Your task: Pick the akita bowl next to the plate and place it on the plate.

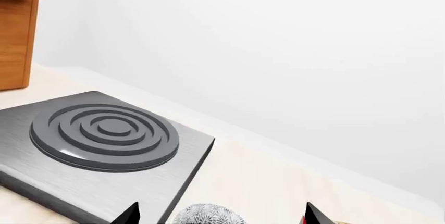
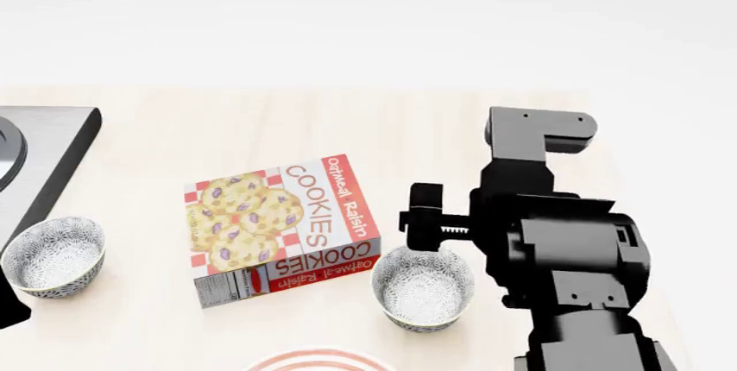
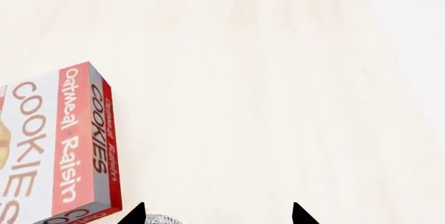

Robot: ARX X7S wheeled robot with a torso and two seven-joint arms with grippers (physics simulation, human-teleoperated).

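Note:
The plate (image 2: 320, 361) with red rings barely shows at the head view's bottom edge. Just right of it stands the akita bowl (image 2: 424, 287), patterned outside and white inside, upright on the table. My right gripper (image 3: 217, 213) is open. Only its two black fingertips show in the right wrist view, with the akita bowl's rim (image 3: 158, 220) low beside one of them. A second identical bowl (image 2: 53, 255) sits far left by the stove. My left gripper (image 1: 221, 213) is open, with this second bowl (image 1: 207, 216) between its fingertips, apart from both.
A cookie box (image 2: 282, 226) lies flat between the two bowls, close to the akita bowl. A grey stove (image 1: 104, 146) with a ring burner sits at the table's left. A wooden cabinet (image 1: 17, 26) stands beyond it. My right arm (image 2: 558, 250) covers the table's right side.

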